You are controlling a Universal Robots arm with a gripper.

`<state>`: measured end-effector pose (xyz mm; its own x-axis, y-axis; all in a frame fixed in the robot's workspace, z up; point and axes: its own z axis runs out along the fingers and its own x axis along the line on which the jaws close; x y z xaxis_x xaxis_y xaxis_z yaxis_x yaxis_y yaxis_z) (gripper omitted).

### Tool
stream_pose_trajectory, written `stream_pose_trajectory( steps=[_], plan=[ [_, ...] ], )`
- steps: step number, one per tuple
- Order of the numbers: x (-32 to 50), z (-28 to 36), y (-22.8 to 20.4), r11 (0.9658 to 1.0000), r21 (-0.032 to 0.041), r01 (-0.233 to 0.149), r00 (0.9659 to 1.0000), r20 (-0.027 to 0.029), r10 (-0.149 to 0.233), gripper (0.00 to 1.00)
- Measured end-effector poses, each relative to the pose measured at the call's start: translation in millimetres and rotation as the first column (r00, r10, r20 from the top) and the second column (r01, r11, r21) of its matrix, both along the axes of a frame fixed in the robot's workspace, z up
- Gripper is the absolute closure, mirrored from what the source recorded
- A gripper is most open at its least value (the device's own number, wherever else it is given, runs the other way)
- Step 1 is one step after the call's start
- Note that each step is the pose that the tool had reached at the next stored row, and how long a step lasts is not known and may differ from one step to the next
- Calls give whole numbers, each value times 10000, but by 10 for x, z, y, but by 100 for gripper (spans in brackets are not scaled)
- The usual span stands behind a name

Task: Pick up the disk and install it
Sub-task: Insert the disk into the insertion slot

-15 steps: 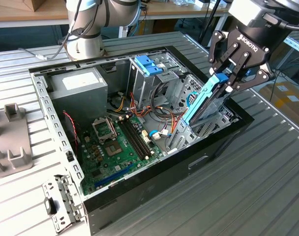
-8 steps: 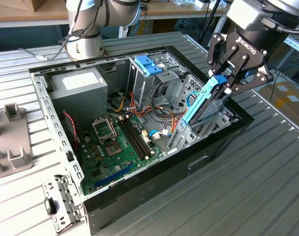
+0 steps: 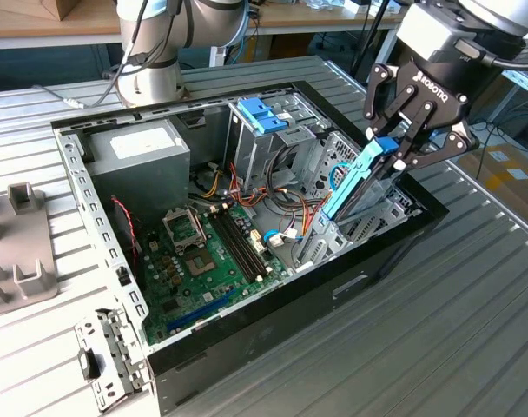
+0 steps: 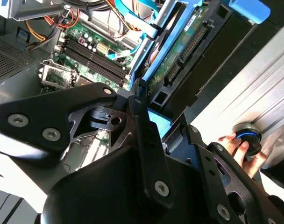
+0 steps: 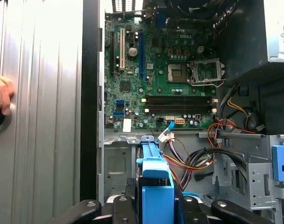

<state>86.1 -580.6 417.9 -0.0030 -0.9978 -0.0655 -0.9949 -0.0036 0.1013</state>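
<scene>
The computer case (image 3: 247, 304) is set on the table (image 3: 455, 330), with the arm's base (image 3: 151, 78) behind it. Inside, the motherboard (image 3: 203, 261) is laid on the floor, the power supply (image 3: 138, 156) is placed far, toward the exterior view's left, and the clip (image 3: 262, 115) is seated atop the far drive cage. At the exterior view's right, the disk (image 3: 351, 187) is held tilted, lower end inside the case, clamped from above by the gripper (image 3: 392, 152).

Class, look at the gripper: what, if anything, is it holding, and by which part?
The gripper holds the disk, its jaws closed on the disk's upper blue end.
</scene>
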Motion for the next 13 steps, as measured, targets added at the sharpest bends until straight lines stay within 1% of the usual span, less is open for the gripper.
stream_pose_trajectory(
  steps=[5,11,12,13],
  plan=[
    [0,-36,0,10000,0,0,10000,0,0,63],
    [0,-37,0,10000,-2,0,10000,0,0,62],
    [0,-38,0,10000,-2,0,10000,0,0,55],
    [0,-38,0,10000,-2,0,10000,0,0,55]
  ],
)
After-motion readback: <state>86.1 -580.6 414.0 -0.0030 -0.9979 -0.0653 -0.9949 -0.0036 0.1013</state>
